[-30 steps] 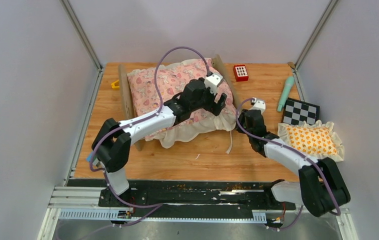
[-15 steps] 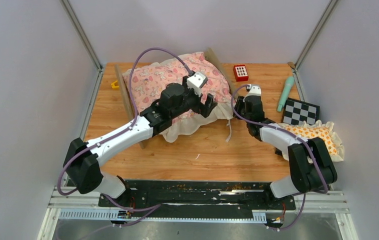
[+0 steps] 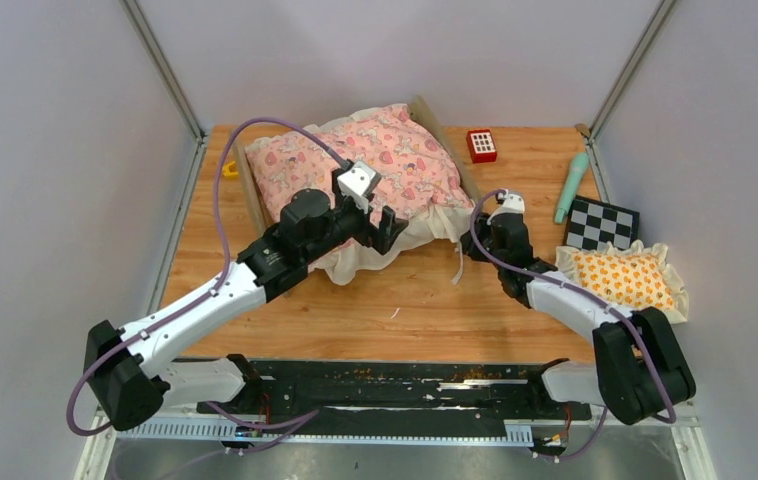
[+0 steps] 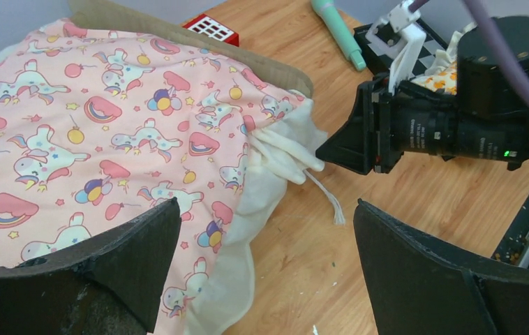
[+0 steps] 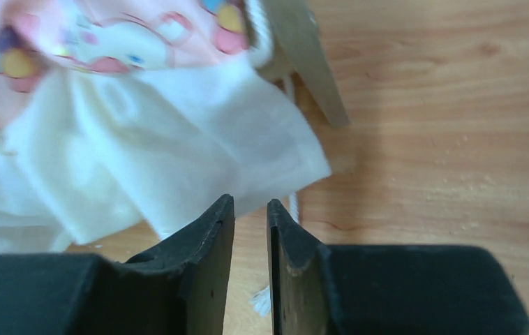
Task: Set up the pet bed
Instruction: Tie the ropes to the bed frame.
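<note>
Nearest me, the left tool (image 4: 265, 237) hangs wide open over the quilt's (image 3: 355, 160) 6 o'clock hem, holding nothing. The right tool (image 5: 250, 213), narrowed to a slit, noses the white ruffle (image 4: 276, 157) at the bed's 4 o'clock corner, and I cannot tell whether it pinches cloth. Beyond them the pet bed (image 3: 437, 128) sits towards 12 o'clock on the bench (image 3: 425, 300), its quilt bunched and overhanging the near side, so I would pinch only the ruffle's edge and draw it outward gently, without dragging the light bed along.

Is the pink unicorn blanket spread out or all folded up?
Spread out: the quilt covers the bed frame, its white ruffle bunched over one corner.
</note>
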Controlling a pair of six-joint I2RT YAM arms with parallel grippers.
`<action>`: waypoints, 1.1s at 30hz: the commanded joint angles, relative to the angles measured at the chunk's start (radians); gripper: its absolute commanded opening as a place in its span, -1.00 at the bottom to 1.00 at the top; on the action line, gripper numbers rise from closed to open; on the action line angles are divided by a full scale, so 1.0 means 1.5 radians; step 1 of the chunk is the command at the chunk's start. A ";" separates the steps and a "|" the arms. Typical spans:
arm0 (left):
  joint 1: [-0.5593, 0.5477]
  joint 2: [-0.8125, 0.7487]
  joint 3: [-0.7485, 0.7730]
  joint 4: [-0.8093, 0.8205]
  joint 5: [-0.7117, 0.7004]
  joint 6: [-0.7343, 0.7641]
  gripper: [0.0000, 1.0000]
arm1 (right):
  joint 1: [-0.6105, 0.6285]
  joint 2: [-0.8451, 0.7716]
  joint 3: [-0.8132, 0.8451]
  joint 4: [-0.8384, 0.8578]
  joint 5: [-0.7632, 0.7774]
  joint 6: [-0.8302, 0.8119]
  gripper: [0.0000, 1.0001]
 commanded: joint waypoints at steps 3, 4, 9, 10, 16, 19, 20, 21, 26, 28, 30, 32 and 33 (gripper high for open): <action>0.002 -0.039 -0.023 -0.008 -0.008 -0.011 1.00 | -0.006 0.061 -0.006 -0.009 0.087 0.116 -0.52; 0.003 -0.041 -0.026 -0.008 -0.008 -0.012 1.00 | -0.006 0.071 -0.010 -0.002 0.096 0.129 -0.52; 0.003 -0.050 -0.039 -0.008 -0.008 -0.016 0.99 | -0.020 0.147 0.005 0.034 0.098 0.150 -0.51; 0.003 -0.052 -0.041 -0.008 -0.008 -0.017 0.99 | -0.023 0.163 0.012 0.040 0.094 0.149 -0.51; 0.003 -0.060 -0.048 -0.029 -0.008 -0.014 0.99 | -0.047 0.225 0.041 0.066 0.077 0.161 -0.50; 0.003 -0.062 -0.049 -0.033 -0.008 -0.010 0.99 | -0.055 0.245 0.054 0.078 0.062 0.159 -0.49; 0.003 -0.062 -0.050 -0.034 -0.008 -0.010 0.99 | -0.056 0.249 0.058 0.082 0.054 0.155 -0.48; 0.003 -0.063 -0.051 -0.033 -0.008 -0.009 0.99 | -0.056 0.254 0.061 0.085 0.044 0.149 -0.46; 0.003 -0.060 -0.056 -0.028 -0.008 -0.010 1.00 | -0.056 0.253 0.052 0.128 -0.001 0.132 -0.39; 0.003 -0.057 -0.056 -0.025 -0.008 -0.012 1.00 | -0.056 0.251 0.048 0.137 -0.011 0.129 -0.37; 0.002 -0.055 -0.056 -0.024 -0.006 -0.013 1.00 | -0.056 0.251 0.048 0.144 -0.021 0.124 -0.36; 0.002 -0.052 -0.057 -0.023 -0.004 -0.014 0.99 | -0.056 0.252 0.047 0.149 -0.029 0.122 -0.35; 0.003 -0.051 -0.057 -0.023 -0.003 -0.014 0.99 | -0.056 0.253 0.048 0.152 -0.033 0.120 -0.35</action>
